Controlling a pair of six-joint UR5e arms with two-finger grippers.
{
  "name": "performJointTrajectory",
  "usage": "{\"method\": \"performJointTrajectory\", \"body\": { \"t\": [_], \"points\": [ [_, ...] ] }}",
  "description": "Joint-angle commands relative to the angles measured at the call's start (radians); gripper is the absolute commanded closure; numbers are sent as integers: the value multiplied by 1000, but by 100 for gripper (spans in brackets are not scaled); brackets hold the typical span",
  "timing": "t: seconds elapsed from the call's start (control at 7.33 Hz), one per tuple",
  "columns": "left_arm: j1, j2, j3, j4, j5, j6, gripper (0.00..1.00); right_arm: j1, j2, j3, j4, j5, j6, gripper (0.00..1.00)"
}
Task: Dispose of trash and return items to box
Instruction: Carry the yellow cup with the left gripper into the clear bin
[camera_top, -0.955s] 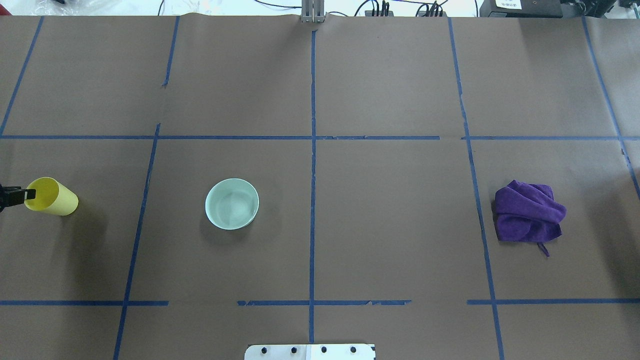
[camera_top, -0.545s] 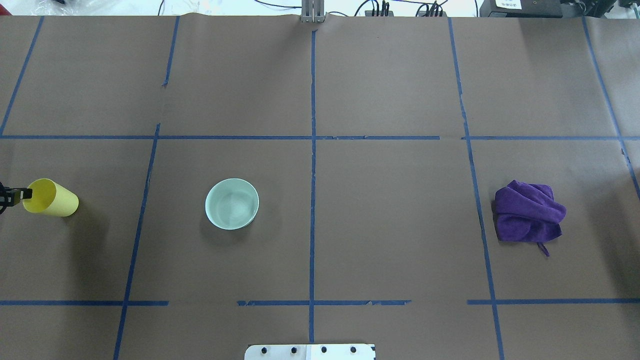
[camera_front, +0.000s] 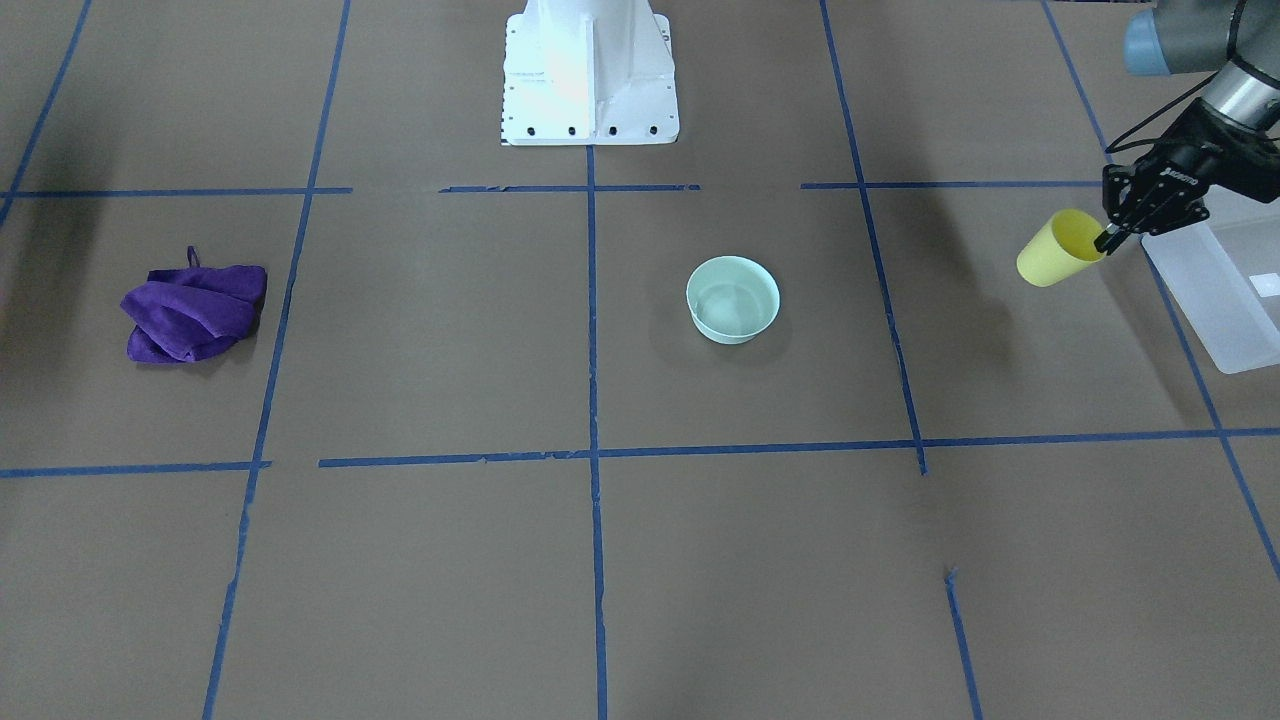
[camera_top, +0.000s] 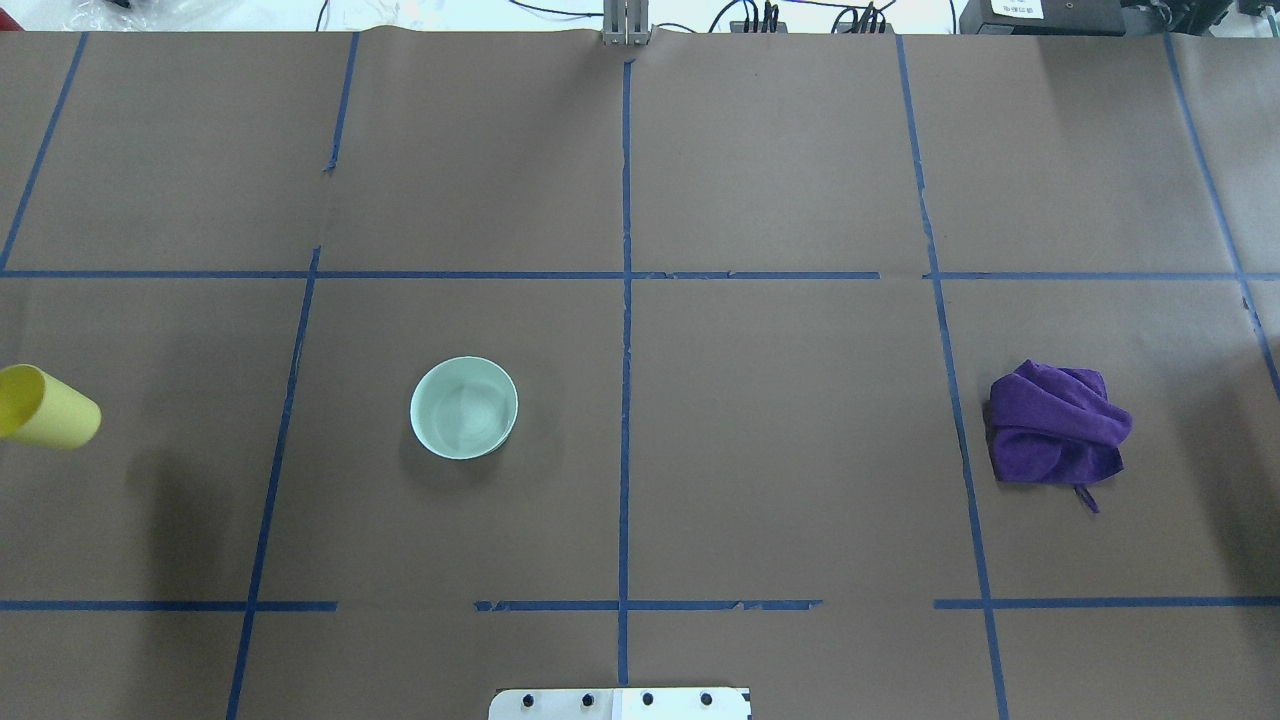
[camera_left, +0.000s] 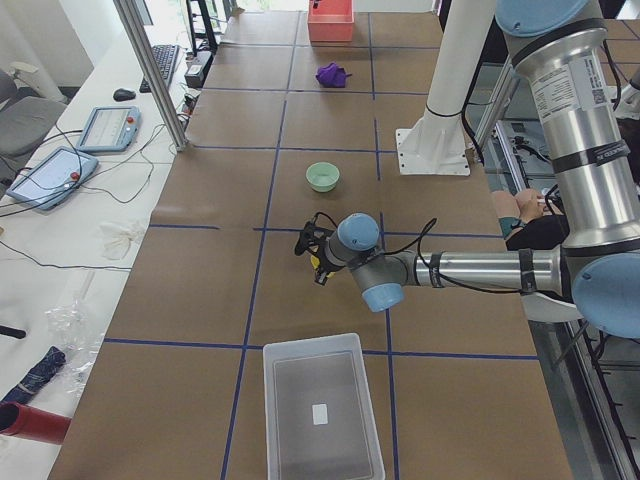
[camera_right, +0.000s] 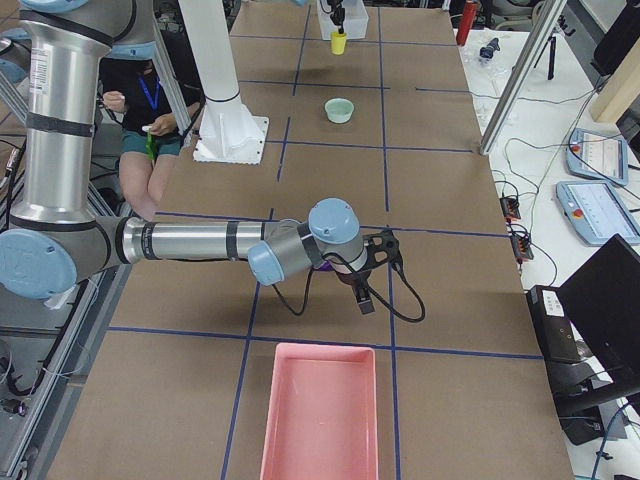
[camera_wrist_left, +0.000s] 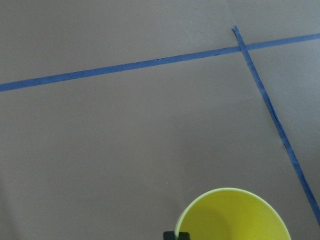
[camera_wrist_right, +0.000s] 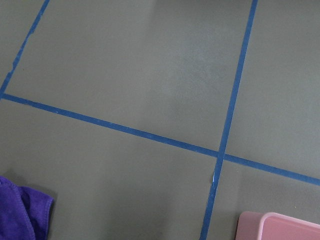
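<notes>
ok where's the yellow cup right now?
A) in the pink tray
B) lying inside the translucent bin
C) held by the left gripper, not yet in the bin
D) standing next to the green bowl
C: in the front-facing view the left gripper pinches the rim of the yellow cup, which hangs tilted just short of the bin, well away from the bowl.

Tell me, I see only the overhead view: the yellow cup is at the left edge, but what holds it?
Observer: The left gripper pinches the yellow cup by its rim, tilted, off the table.
Operator: Where is the box?
Observer: The box lies past the cup at the table's end; the cup is not yet over it.
Operator: And the other arm?
Observer: The right gripper hangs close by the purple cloth; it is open.
</notes>
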Motion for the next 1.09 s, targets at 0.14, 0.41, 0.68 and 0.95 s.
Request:
{"method": "performJointTrajectory", "body": {
  "t": [0.14,0.41,0.68,0.95],
  "points": [
    [-386,-65,13,446,-97,677,100,0,0,0,0,0,0,0],
    [-494,-148,109,575,-91,960,100,0,0,0,0,0,0,0],
    [-493,-143,169,505,-93,920,100,0,0,0,0,0,0,0],
    [-464,-105,269,252,-91,772,100,0,0,0,0,-1,0,0]
  ]
}}
